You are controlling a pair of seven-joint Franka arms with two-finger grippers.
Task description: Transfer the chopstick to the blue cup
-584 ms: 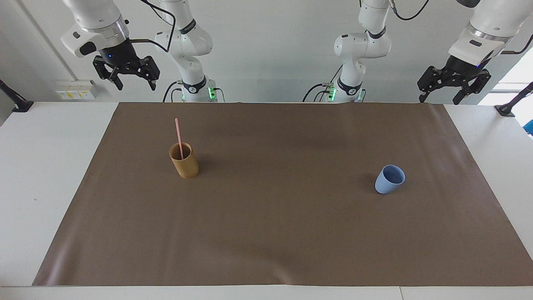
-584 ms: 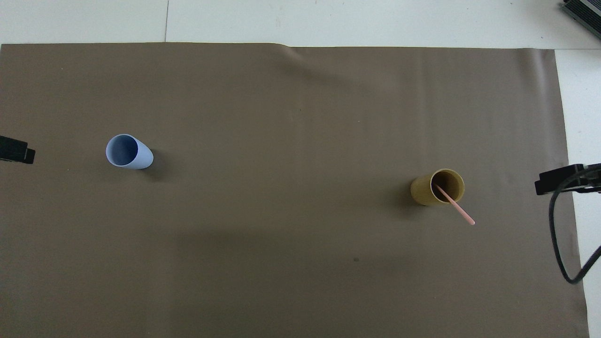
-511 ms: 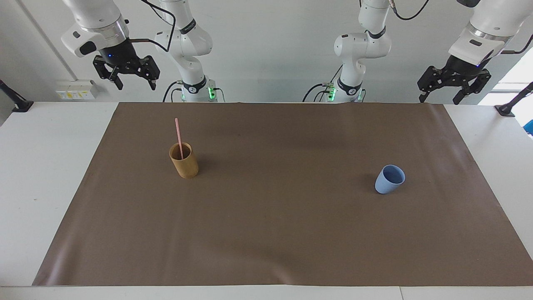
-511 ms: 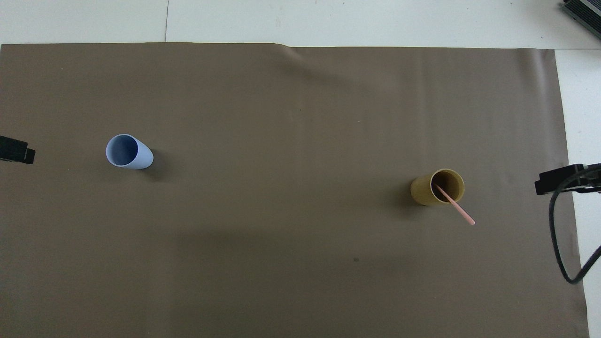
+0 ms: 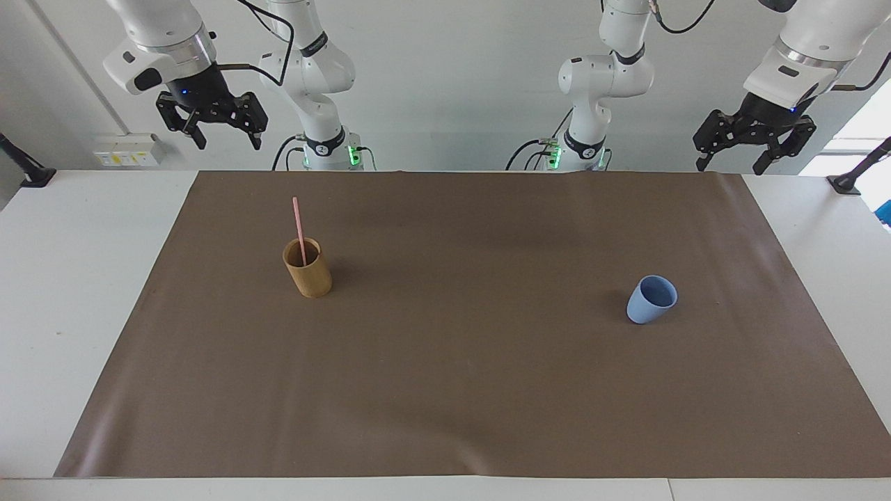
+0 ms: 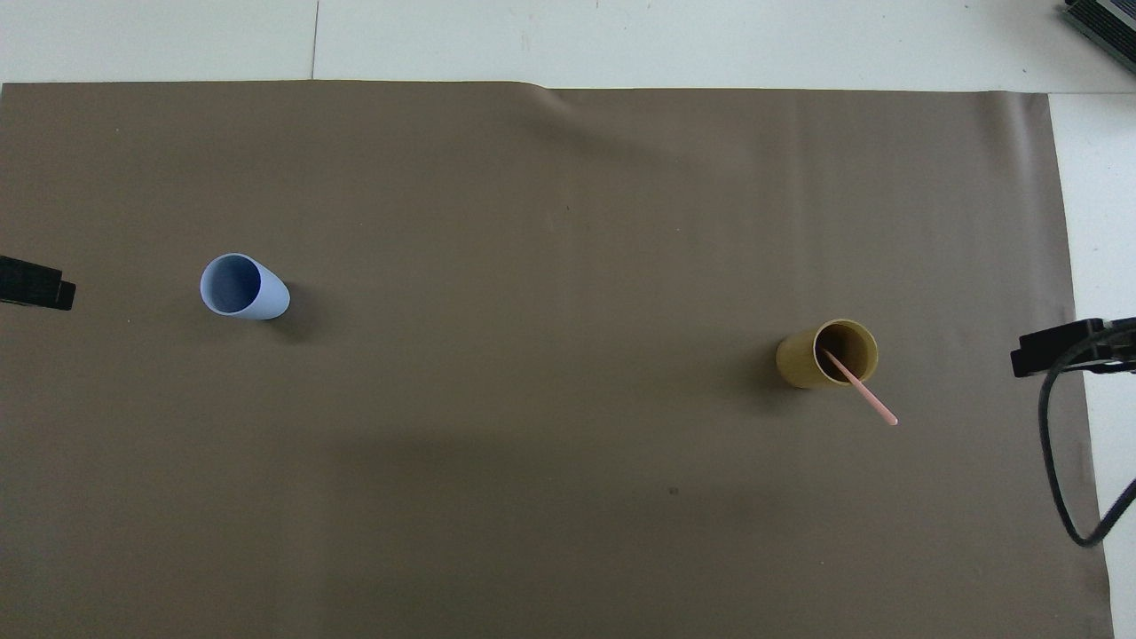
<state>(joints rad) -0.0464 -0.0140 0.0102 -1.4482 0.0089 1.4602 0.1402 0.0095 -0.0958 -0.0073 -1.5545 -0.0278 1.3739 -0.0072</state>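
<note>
Facing view: chopstick [image 5: 299, 228] stands in tan cup [image 5: 308, 270] (blue cup [image 5: 651, 299] apart), left tool [image 5: 728, 161] and right tool [image 5: 224, 142] both spread wide.

Both white, jointed Franka arms rise from their bases at the twelve o'clock edge of the facing view, elbows bent outward. The right arm's black two-finger gripper [image 5: 221, 130] hangs high at about eleven o'clock, wrist tilted, fingers pointing down and spread apart with nothing between them. The left arm's black two-finger gripper [image 5: 731, 156] hangs high at about one o'clock, likewise angled downward, its fingers apart and empty. Neither gripper touches anything.
</note>
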